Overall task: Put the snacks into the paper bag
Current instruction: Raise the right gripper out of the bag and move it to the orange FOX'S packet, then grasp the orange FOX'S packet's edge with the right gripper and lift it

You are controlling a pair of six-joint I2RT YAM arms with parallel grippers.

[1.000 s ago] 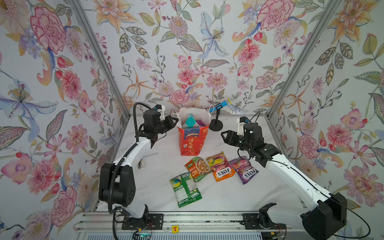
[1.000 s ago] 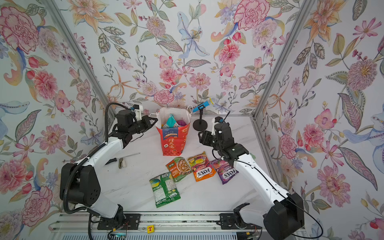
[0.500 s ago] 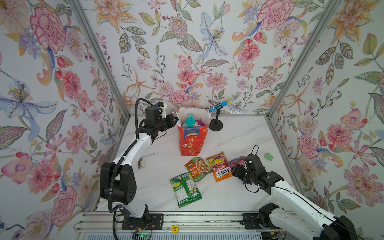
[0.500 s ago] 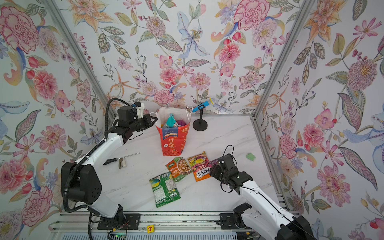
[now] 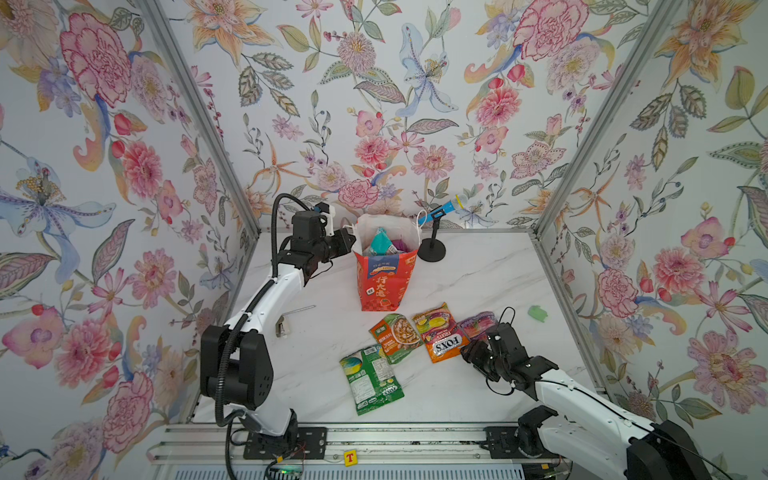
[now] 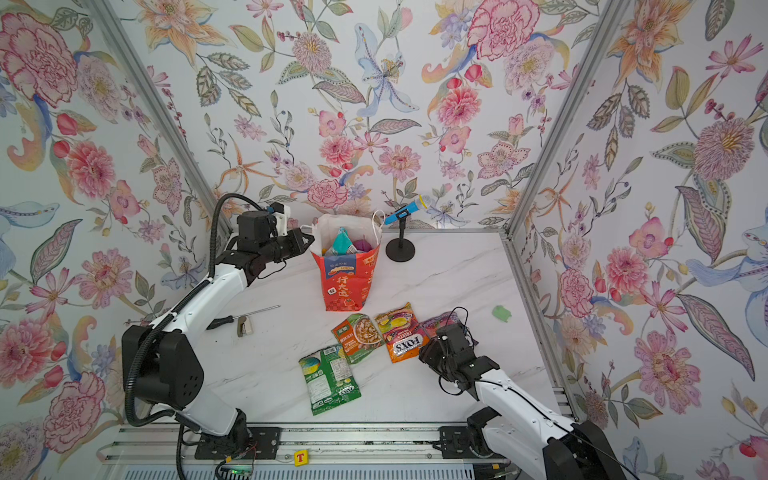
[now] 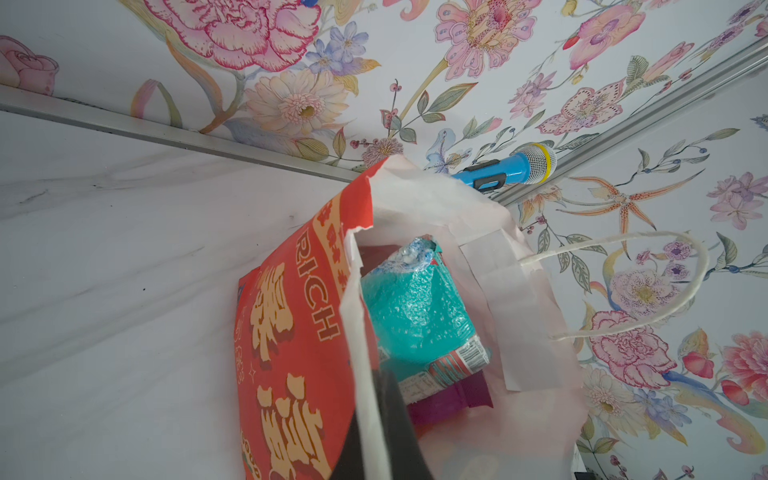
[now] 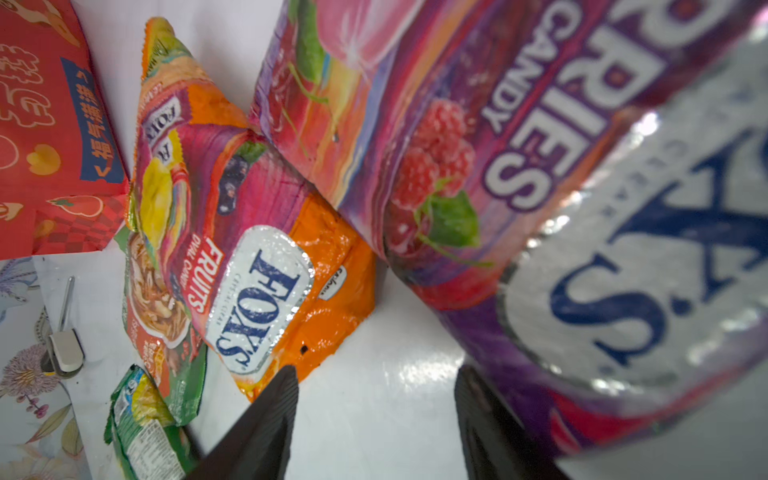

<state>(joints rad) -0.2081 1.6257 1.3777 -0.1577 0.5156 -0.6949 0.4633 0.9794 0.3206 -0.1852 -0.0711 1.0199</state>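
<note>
The paper bag [image 5: 384,282] is standing upright toward the back of the table [image 5: 478,270] with its mouth gaping. A teal packet [image 7: 415,307] and a purple packet [image 7: 449,399] are already lying inside. The left gripper [image 5: 347,245] is pinching the bag's rim, jaws together on the paper, holding the mouth open. The right gripper [image 8: 376,374] is hovering low over the table, jaws apart with nothing between them, just beside the purple candy bag [image 8: 457,145]. Whether that bag is touching a finger I cannot tell.

Four snacks are waiting in front of the paper bag: that one, the orange candy bag [image 5: 444,336] against it, the nut packet [image 5: 395,334] and the green packet [image 5: 372,380].

The robot seems to be going for the purple candy bag. The next move is calling for the jaws to shift over its edge, close, and carry it to the open mouth.
</note>
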